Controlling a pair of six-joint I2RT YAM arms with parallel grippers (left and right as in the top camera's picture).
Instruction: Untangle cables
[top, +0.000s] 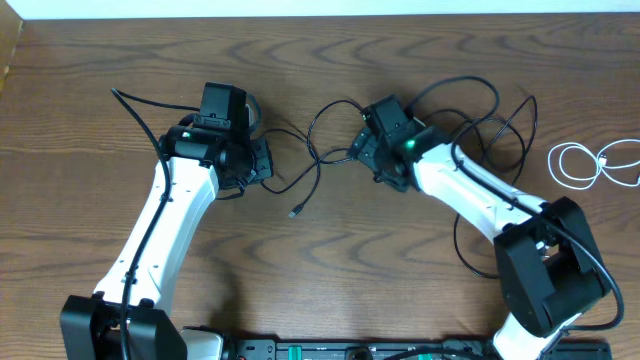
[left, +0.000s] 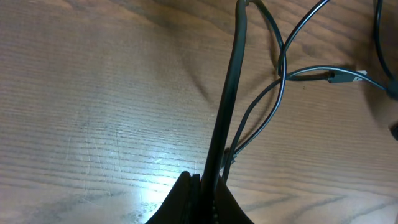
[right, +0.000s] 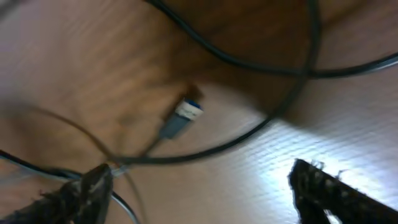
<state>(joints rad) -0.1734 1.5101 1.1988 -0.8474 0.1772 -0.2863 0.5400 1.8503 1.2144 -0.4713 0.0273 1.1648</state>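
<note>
Left gripper (left: 198, 196): pressed together, pinching a black cable (left: 227, 106), probably anchoring it so the loops can be drawn apart.
Right gripper (right: 199, 196): spread, empty, hovering over crossed strands and a plug (right: 183, 118), seemingly choosing one.
Black cables (top: 317, 170): looped between the grippers and toward 1 o'clock on the worktop (top: 330, 260).
White cable (top: 590, 162): coiled alone at 3 o'clock.

Two robot arms (top: 160, 230) (top: 480, 195), one white cable (top: 585, 163), several black cables (left: 231, 93)
</note>
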